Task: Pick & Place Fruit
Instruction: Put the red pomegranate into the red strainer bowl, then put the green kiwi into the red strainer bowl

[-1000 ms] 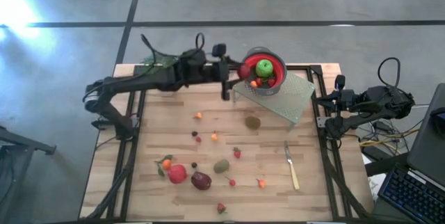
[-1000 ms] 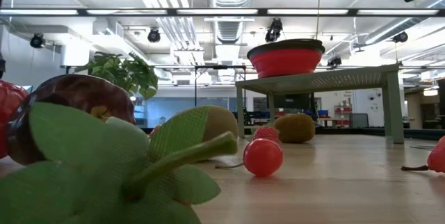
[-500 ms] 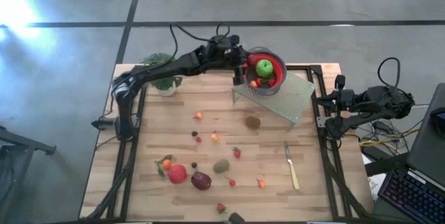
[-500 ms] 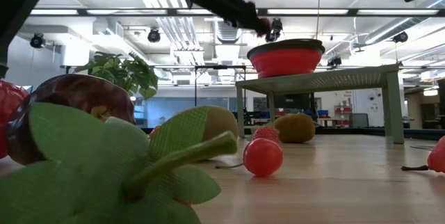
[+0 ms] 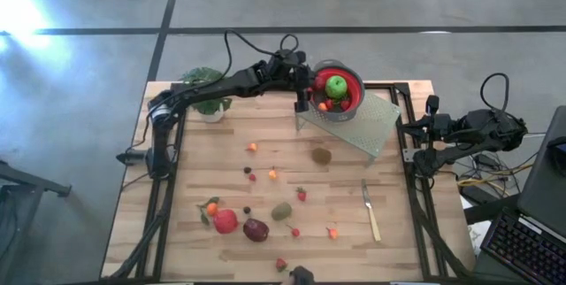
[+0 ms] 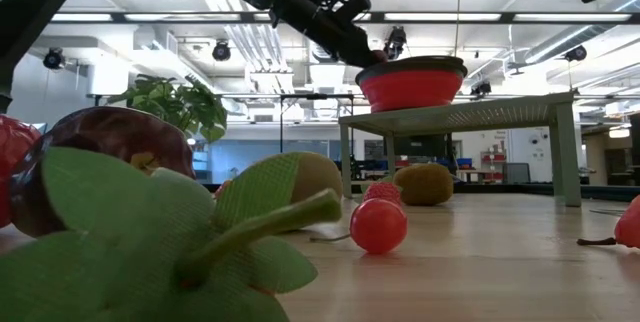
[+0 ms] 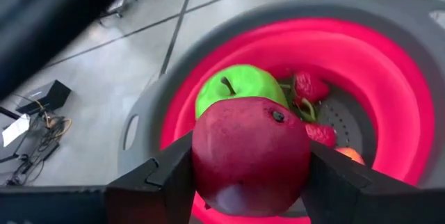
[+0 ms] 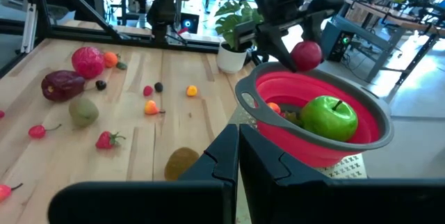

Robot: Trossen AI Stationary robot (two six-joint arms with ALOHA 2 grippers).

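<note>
I have the left tool (image 7: 250,175) clamped on a red apple (image 7: 250,156), fingers on either side of it, held just over the near rim of the red bowl (image 5: 354,81). The bowl sits on a raised grey rack (image 5: 376,124) at the far edge of the bench (image 5: 195,170), so release is straight down and slightly inward. The left arm is the one at the bowl. The right tool (image 8: 236,154) is closed and empty, parked off the right edge.

Count in bowl: one green apple (image 5: 336,86), several small red and orange pieces. On bench: two kiwis, one maroon plum, one red fruit, about a dozen small pieces, one knife (image 5: 371,211).
</note>
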